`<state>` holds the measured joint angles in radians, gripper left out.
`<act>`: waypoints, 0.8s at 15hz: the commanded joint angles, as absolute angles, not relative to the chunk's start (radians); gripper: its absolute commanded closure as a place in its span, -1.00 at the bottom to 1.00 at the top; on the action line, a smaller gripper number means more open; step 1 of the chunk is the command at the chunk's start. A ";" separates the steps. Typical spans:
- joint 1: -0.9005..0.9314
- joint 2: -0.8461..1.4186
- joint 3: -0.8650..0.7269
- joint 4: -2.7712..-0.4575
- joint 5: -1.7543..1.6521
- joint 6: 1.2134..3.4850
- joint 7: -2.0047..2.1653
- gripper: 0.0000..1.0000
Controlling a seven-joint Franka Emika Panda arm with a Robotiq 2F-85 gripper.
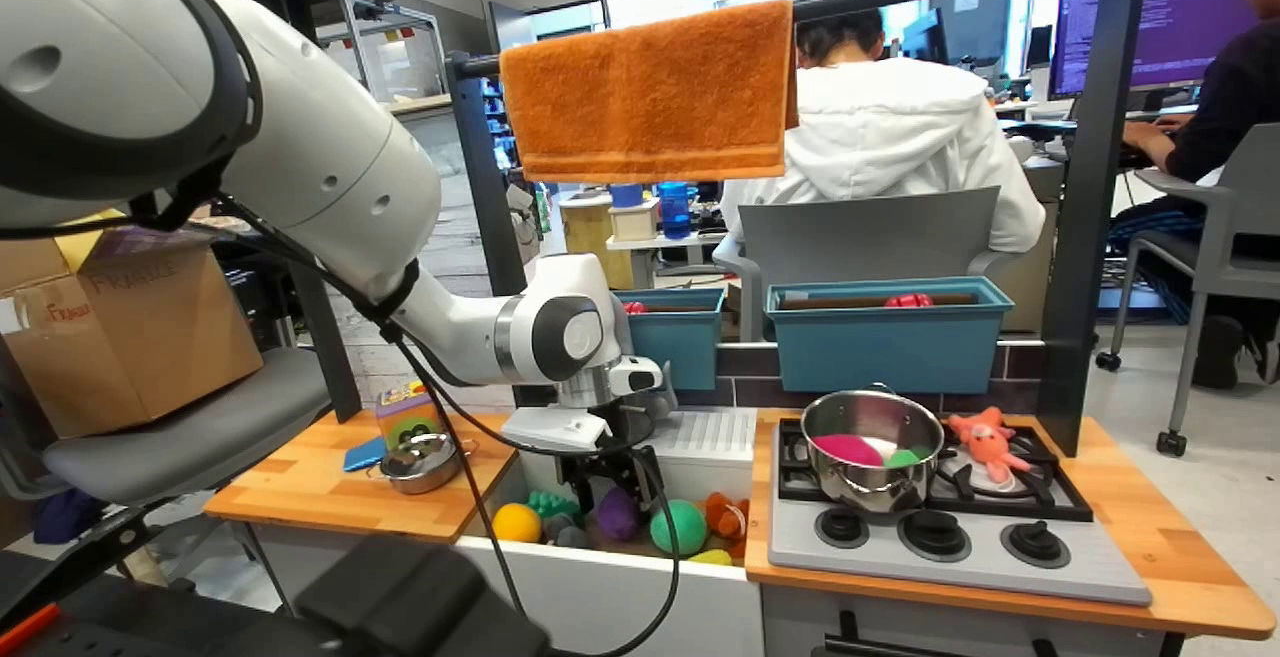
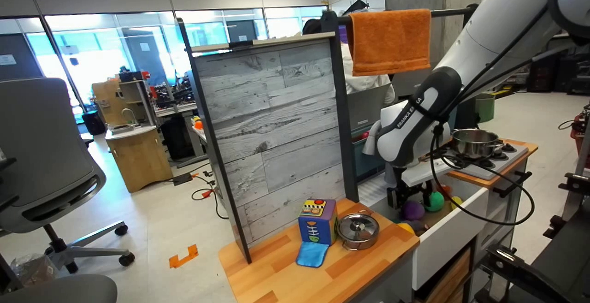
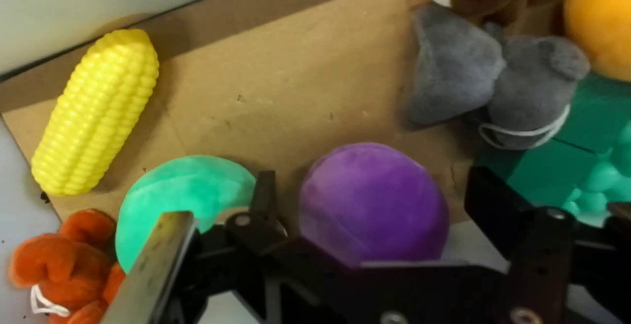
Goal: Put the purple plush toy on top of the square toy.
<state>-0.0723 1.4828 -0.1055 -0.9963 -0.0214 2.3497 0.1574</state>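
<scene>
The purple plush toy (image 3: 372, 200) is a round soft lump lying in the white drawer. It also shows in both exterior views (image 1: 617, 515) (image 2: 412, 211). My gripper (image 3: 369, 186) points down into the drawer and is open, with one finger on each side of the purple toy. Gaps show between the toy and both fingers. The gripper's body hides the toy's near edge in the wrist view. The gripper also shows in both exterior views (image 1: 612, 489) (image 2: 409, 196). The square toy (image 2: 318, 222) is a colourful cube with a blue flap, standing on the wooden counter; it also shows in an exterior view (image 1: 408, 417).
A green ball (image 3: 182, 193) lies close by the left finger. Grey plush (image 3: 458, 62), yellow corn (image 3: 96, 112) and a green block toy (image 3: 567, 166) share the drawer (image 2: 449, 234). A lidded pan (image 2: 358, 231) stands beside the square toy. Loose cables hang from the arm.
</scene>
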 commanded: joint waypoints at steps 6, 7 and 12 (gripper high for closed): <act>-0.043 1.496 -0.119 -0.979 -0.049 2.353 0.156 0.48; -0.034 1.498 -0.123 -0.968 -0.052 2.346 0.161 0.60; 0.001 1.470 -0.140 -0.989 -0.048 2.279 0.199 0.88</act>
<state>-0.0324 1.4819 -0.1279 -1.0007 -0.0357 2.3288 0.1754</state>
